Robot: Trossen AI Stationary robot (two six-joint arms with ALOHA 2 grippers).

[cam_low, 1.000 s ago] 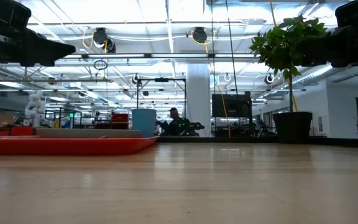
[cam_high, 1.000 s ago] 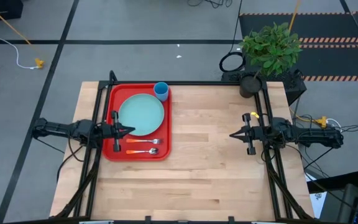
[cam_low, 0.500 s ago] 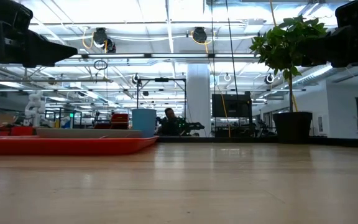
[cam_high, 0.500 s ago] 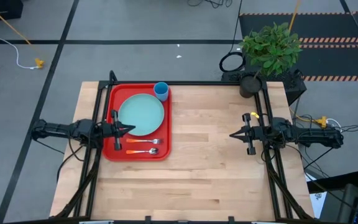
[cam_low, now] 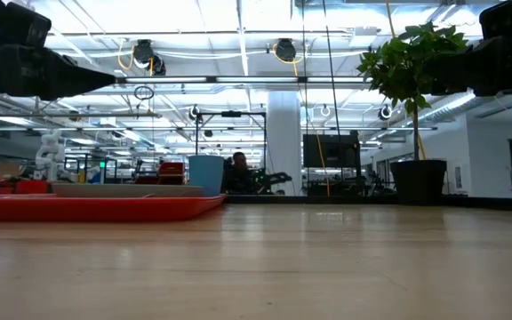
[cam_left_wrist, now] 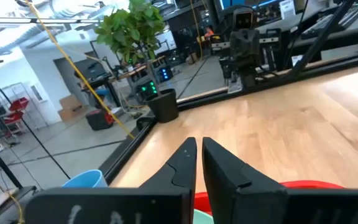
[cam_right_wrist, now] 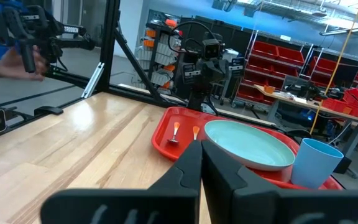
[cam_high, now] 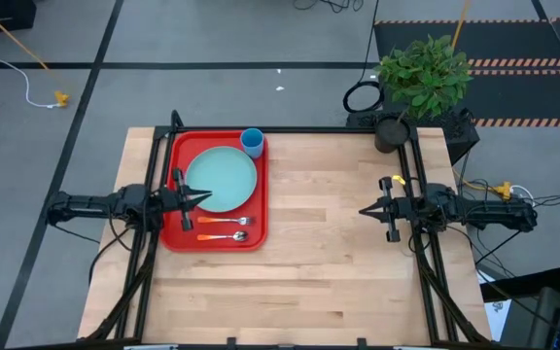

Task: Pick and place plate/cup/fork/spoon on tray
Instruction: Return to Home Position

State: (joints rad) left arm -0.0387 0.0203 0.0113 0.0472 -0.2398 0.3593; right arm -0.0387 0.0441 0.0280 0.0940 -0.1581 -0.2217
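Note:
The red tray (cam_high: 188,238) lies at the table's far left. On it rest the light teal plate (cam_high: 222,178), the blue cup (cam_high: 252,142) upright at the far right corner, and near the front rim the orange-handled fork (cam_high: 220,221) and spoon (cam_high: 226,236), lying side by side. My left gripper (cam_high: 205,198) is slightly open and empty, high above the plate's left rim; it also shows in the low view (cam_low: 109,79). My right gripper (cam_high: 363,210) is shut and empty, raised over the table's right side.
A potted plant (cam_high: 422,76) stands at the table's far right corner. Bare wood (cam_high: 329,253) spreads between the tray and my right arm and toward the near edge. Black frame rails (cam_high: 424,243) run along both sides. A person (cam_low: 238,169) is in the room behind.
My left gripper has shifted a little above the tray and has begun to open. The things on the tray have kept still.

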